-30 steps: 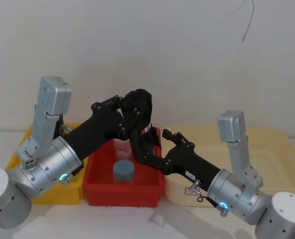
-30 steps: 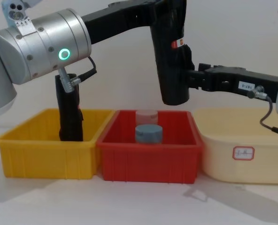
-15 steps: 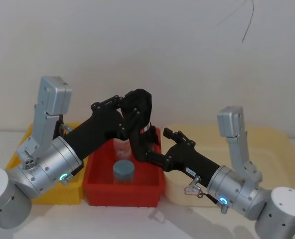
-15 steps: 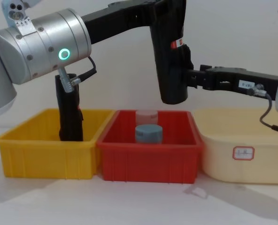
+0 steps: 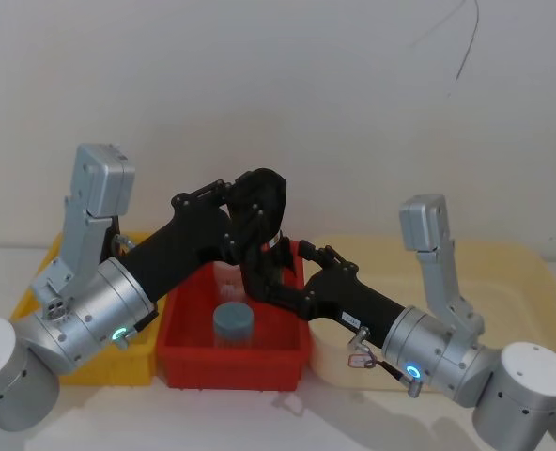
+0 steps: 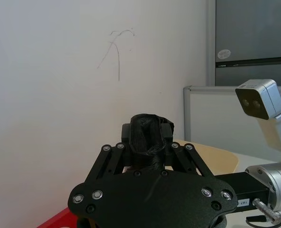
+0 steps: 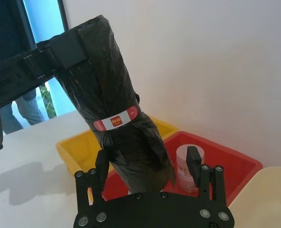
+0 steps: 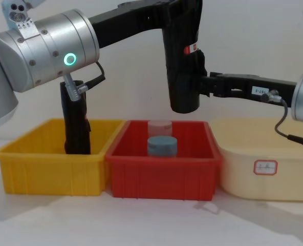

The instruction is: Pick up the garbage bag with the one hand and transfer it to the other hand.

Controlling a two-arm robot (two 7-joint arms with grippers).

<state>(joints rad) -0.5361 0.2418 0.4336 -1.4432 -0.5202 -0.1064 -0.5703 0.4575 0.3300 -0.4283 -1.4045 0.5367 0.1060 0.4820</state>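
The left gripper (image 6: 147,134) is clamped on the top of the garbage bag (image 8: 182,72), which hangs upright above the red bin (image 8: 161,177). The right gripper (image 7: 146,159) holds its fingers wide on both sides of the bag's lower part, seemingly not pressing it. So the handover is in hand, I judge: the right fingers must close firmly before the left ones release.

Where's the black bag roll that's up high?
Chest view: the garbage bag hangs upright over the red bin, top clamped by the left gripper, the right gripper open around its lower end.
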